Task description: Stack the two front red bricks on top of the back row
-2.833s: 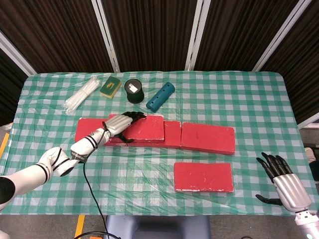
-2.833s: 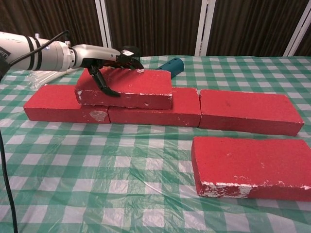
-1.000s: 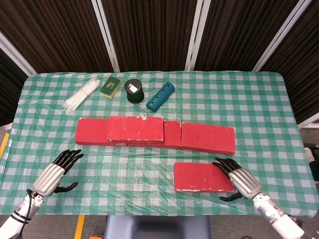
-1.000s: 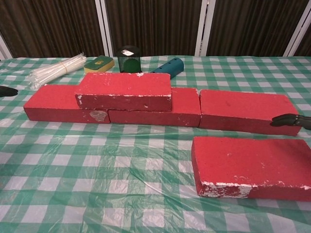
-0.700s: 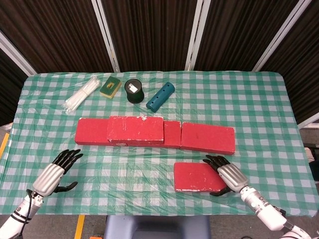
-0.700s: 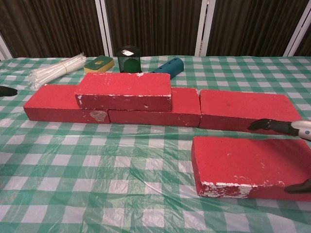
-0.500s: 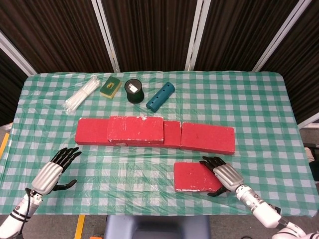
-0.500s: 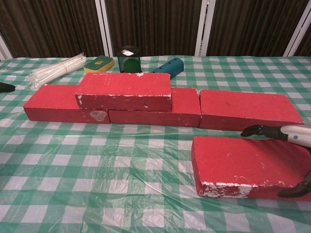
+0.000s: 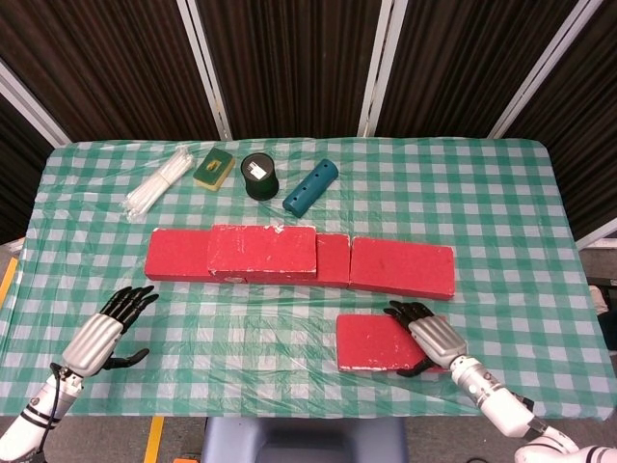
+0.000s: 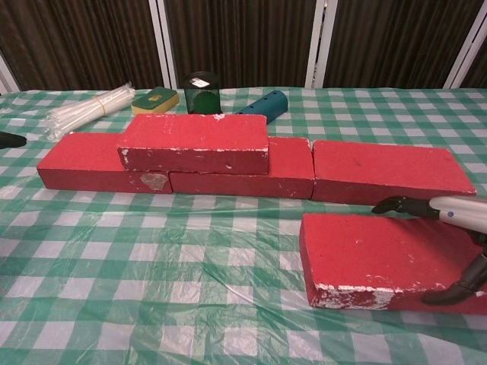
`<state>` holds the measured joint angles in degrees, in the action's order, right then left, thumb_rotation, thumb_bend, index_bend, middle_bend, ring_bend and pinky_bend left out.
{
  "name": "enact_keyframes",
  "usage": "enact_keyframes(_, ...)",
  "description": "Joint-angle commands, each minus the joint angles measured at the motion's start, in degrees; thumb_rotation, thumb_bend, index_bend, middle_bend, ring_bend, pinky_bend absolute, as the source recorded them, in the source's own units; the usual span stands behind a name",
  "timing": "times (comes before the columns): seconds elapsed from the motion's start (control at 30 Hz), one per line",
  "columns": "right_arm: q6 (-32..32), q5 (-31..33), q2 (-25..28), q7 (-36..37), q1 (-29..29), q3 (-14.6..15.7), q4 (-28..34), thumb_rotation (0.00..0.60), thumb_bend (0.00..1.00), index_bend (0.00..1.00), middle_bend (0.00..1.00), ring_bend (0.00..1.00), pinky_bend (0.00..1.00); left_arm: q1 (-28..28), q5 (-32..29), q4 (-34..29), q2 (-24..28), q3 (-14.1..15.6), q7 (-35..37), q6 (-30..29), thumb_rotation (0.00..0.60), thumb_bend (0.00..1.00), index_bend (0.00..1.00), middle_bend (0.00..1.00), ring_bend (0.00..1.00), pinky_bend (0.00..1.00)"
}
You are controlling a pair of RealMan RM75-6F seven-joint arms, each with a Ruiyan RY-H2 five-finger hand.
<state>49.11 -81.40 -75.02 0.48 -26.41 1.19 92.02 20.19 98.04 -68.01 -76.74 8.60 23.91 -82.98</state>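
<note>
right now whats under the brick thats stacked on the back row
The stacked brick lies across the back row's left brick and middle brick, covering the seam between them. Their front faces show beneath it; the tops it covers cannot be seen.

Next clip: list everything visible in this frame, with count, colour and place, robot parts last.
Back-row red bricks: three, red, end to end across mid-table.
Stacked red brick: one, red, on top of the row's left part.
Front red brick: one, red, flat on the cloth, front right.
Checked tablecloth: one, green and white, covers the table.
Bundle of white strips: one, back left.
Green-and-yellow sponge: one, back.
Dark cylindrical can: one, beside the sponge.
Teal perforated tube: one, lying right of the can.
Left hand: empty, fingers apart, front left.
Right hand: over the front brick's right end; grip unclear.
</note>
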Motion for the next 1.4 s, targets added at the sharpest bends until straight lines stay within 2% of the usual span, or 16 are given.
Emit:
enact_keyframes(0.03, 0.2, 0.26, -0.18, -0.1, 0.0, -0.02, -0.03, 0.555, 0.08, 0.05, 0.1, 0.0, 0.07, -0.03, 0.08, -0.01, 0.02, -0.1, 0.08, 0.1, 0.6, 0.27, 0.0, 0.0, 0.0, 0.0)
enact_keyframes(0.13, 0.96, 0.74, -0.34, -1.02, 0.17, -0.1, 0.24, 0.556, 0.08, 0.17, 0.21, 0.06, 0.18, -0.06, 0.09, 0.11, 0.04, -0.32, 0.26, 0.37, 0.6, 0.27, 0.0, 0.0, 0.0, 0.0)
enact_keyframes(0.2, 1.08, 1.07, -0.27, -1.56, 0.18, 0.0, 0.52, 0.578, 0.08, 0.24, 0.26, 0.13, 0.26, -0.07, 0.21, 0.16, 0.04, -0.39, 0.45, 0.51, 0.6, 0.27, 0.0, 0.0, 0.0, 0.0)
enact_keyframes(0.33, 1.34, 1.61, -0.25, -2.45, 0.2, 0.14, 0.87, 0.6, 0.08, 0.33, 0.31, 0.21, 0.33, -0.17, 0.48, 0.13, 0.15, -0.54, 0.6, 0.47, 0.6, 0.27, 0.0, 0.0, 0.0, 0.0)
enact_keyframes(0.43, 1.77, 1.79, 0.21, -2.55, 0.27, 0.11, 1.65, 0.6, 0.09, 0.36, 0.33, 0.25, 0.38, -0.31, 0.69, 0.09, 0.23, -0.67, 0.63, 0.24, 0.6, 0.27, 0.0, 0.0, 0.0, 0.0)
enact_keyframes(0.73, 8.14, -1.78, 6.12, 0.51, 1.66, -0.98, 6.96, 0.6, 0.09, 0.36, 0.33, 0.25, 0.38, -0.86, 1.04, -0.35, 0.59, -1.03, -0.06, -0.36, 0.6, 0.28, 0.0, 0.0, 0.0, 0.0)
enact_keyframes(0.87, 9.37, -1.37, 9.71, 0.79, 0.51, -3.71, 9.34, 0.6, 0.09, 0.36, 0.34, 0.25, 0.38, -1.02, 1.14, -0.63, 0.65, -1.18, -0.76, -0.38, 0.6, 0.27, 0.0, 0.0, 0.0, 0.0)
enact_keyframes(1.03, 5.06, 4.05, 12.57, 1.24, -4.4, -9.35, 8.87, 0.6, 0.09, 0.37, 0.35, 0.26, 0.38, -1.22, 0.87, -0.79, 0.51, -1.65, -2.1, -0.29, 0.6, 0.27, 0.0, 0.0, 0.0, 0.0)
enact_keyframes(1.2, -1.79, 11.74, 12.46, 0.53, -10.55, -14.09, 3.39, 0.6, 0.09, 0.37, 0.36, 0.26, 0.38, -1.27, 0.27, -0.74, 0.1, -2.18, -3.43, 0.4, 0.6, 0.28, 0.0, 0.0, 0.0, 0.0)
enact_keyframes(1.4, -7.98, 17.51, 9.54, -0.12, -15.87, -15.94, -5.44, 0.6, 0.09, 0.37, 0.37, 0.26, 0.38, -1.18, 0.01, -0.6, -0.45, -2.36, -4.71, 1.47, 0.6, 0.28, 0.0, 0.0, 0.0, 0.0)
